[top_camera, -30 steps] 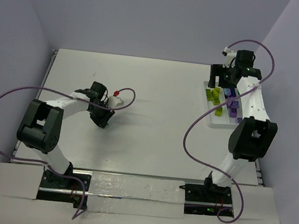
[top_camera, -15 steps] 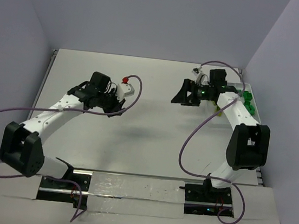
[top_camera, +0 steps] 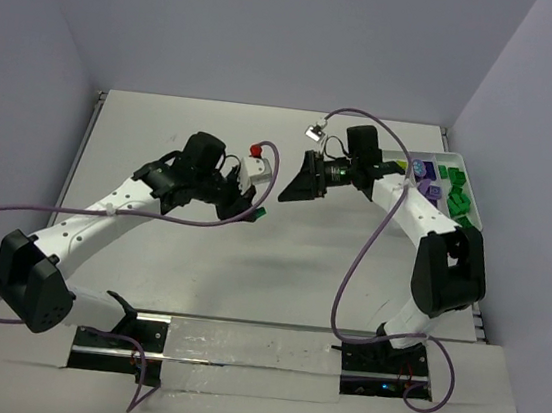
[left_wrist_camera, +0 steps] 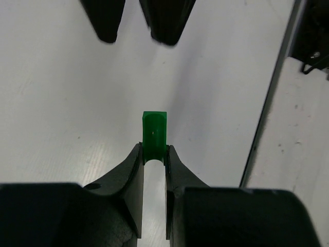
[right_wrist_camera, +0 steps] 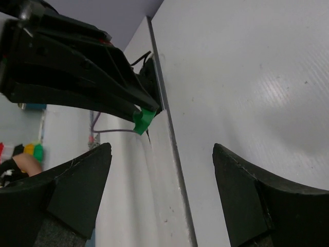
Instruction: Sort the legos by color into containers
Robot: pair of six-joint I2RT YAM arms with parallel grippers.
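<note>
A dark green lego [left_wrist_camera: 154,135] sticks out from the tips of my left gripper [left_wrist_camera: 153,151], which is shut on it above the bare table near the middle [top_camera: 260,212]. My right gripper [top_camera: 293,182] hangs open just right of it, jaws wide and pointing at the left gripper. Between the right gripper's [right_wrist_camera: 162,172] fingers I see the left gripper and the green lego [right_wrist_camera: 143,119], still apart from them. A white container [top_camera: 451,159] at the far right holds green legos [top_camera: 455,191], purple ones [top_camera: 427,177] and a yellow-green one [top_camera: 399,166].
The right gripper's two dark fingers [left_wrist_camera: 163,20] show at the top of the left wrist view. Purple cables loop off both arms. The table's edge [left_wrist_camera: 267,113] runs down the right of that view. Walls close the table at back and sides.
My left gripper has shut on the green lego and carried it right, toward the middle. My right arm has swung left from over the container to face it.
</note>
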